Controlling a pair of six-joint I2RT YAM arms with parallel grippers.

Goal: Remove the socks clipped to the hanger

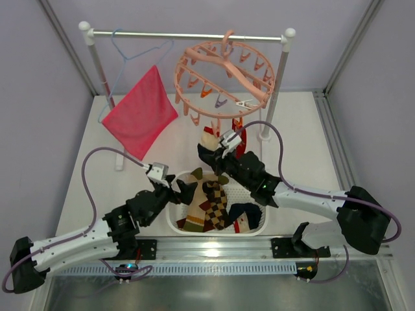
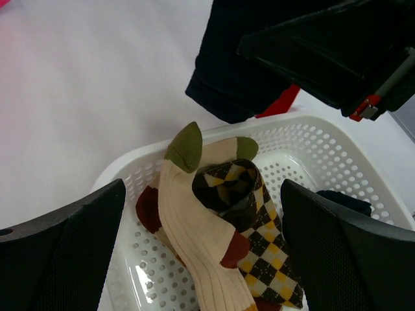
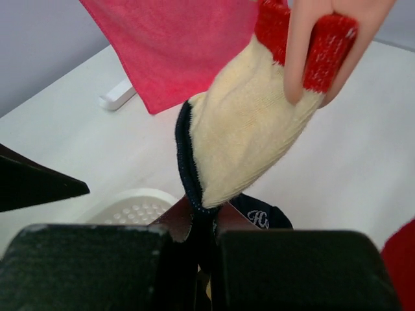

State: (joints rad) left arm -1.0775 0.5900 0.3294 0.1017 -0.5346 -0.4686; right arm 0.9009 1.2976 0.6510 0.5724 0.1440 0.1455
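**Clamped on a sock beneath the hanger**

Finds the salmon-pink hanger (image 1: 224, 78) hooked on the rail (image 1: 188, 34) at the back of the worktop (image 1: 311, 129), to the right of a pink-red cloth (image 1: 139, 115). Below the ring, shows a cream sock (image 3: 246, 129) with a red cuff pinched in one clip (image 3: 305, 45), its lower end navy. Grips with the right hand (image 3: 204, 230), shut tight on the sock's navy lower end. Possibly catches the cream part as well; hard to tell from the wrist view. Holds the left hand (image 1: 185, 192) spread wide and empty above the white basket (image 2: 305, 146), towards its left side. Inside the basket, shows an argyle sock (image 2: 266, 246) lying against a tan ribbed sock (image 2: 194, 227) with an olive toe, among other socks heaped beside them.
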